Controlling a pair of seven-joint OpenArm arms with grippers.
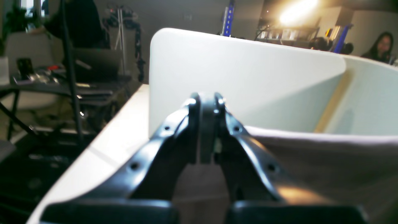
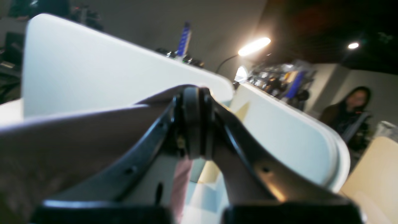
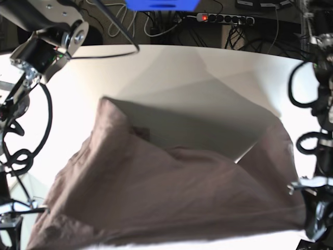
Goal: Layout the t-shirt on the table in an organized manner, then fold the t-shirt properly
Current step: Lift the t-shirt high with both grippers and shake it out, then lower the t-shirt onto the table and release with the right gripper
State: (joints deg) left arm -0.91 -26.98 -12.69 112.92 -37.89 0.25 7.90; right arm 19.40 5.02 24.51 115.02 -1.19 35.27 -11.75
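The mauve-pink t-shirt hangs stretched between my two grippers, lifted off the white table, and fills the lower half of the base view. My left gripper is shut on one edge of it, and the t-shirt runs off to the right from its fingers. My right gripper is shut on the other edge. There the t-shirt drapes to the left, with a pink strip hanging under the tips. In the base view the left gripper is at the lower right. The right gripper's tips are out of that view.
Upright white panels with rounded corners stand just beyond the grippers. A dark desk with a laptop lies past the table's edge. A seated person is in the background. Cables and a power strip run along the far side.
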